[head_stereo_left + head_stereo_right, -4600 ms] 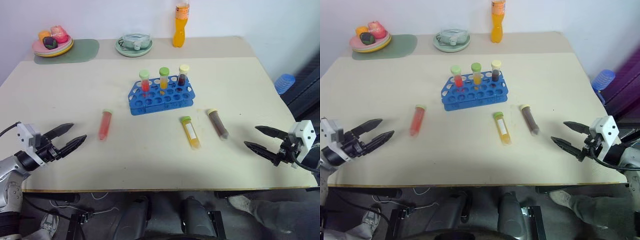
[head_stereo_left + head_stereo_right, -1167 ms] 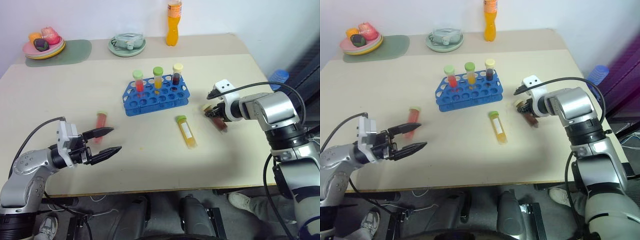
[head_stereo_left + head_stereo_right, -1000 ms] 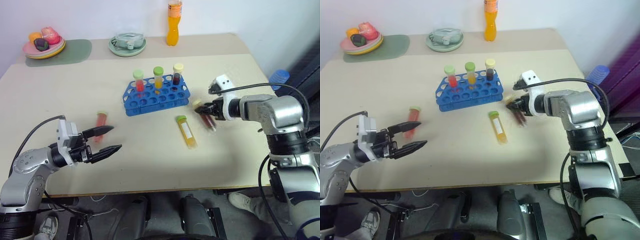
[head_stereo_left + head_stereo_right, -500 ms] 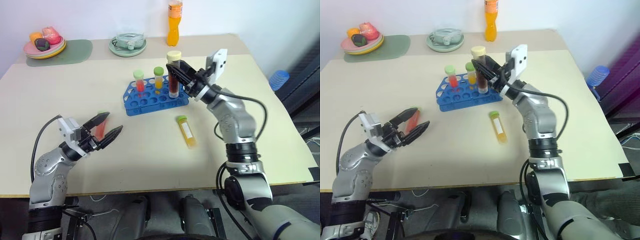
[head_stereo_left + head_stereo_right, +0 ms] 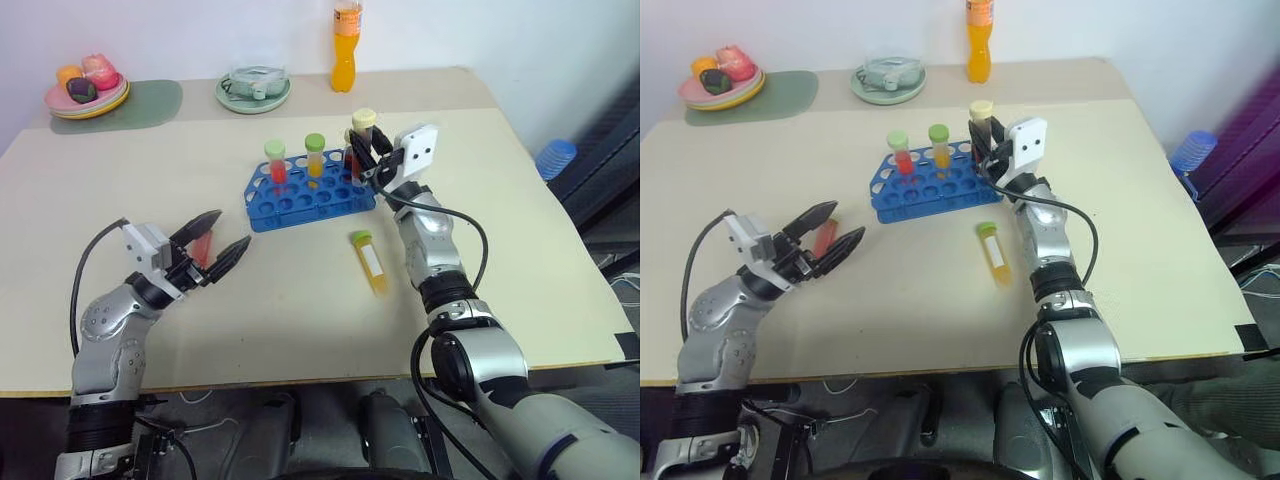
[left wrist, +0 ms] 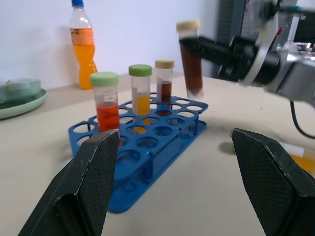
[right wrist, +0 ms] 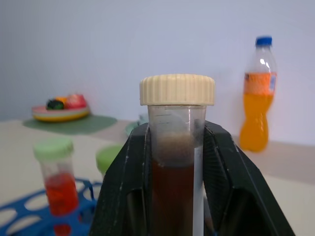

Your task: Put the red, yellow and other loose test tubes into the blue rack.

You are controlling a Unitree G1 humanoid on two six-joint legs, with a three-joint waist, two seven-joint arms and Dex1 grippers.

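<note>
Since the earlier frames the right gripper [image 5: 368, 150] has carried the brown tube [image 5: 362, 135] off the table and up over the blue rack [image 5: 310, 195]; left gripper [image 5: 225, 235] has edged forward toward the red tube [image 5: 203, 246].

Left gripper hangs low near the table's [image 5: 520, 200] front-left part, jaws spread wide, red tube lying on the surface beneath its fingers. Open table all round it, front edge close behind.

Blue rack sits mid-table. Three tubes stand in its back row: one red-filled [image 6: 106, 101], one yellow-filled [image 6: 140, 88], one dark-filled [image 6: 164, 83], many holes free in front. Right gripper pinches the brown tube upright above the rack's right end, jaws pressed on its sides below the cream cap.

One yellow tube [image 5: 369, 260] lies loose in front of the rack's right end, right arm over the table to its right.

Far edge: plate of fruit [image 5: 85, 88], dish [image 5: 252, 88], orange bottle [image 5: 346, 45].
</note>
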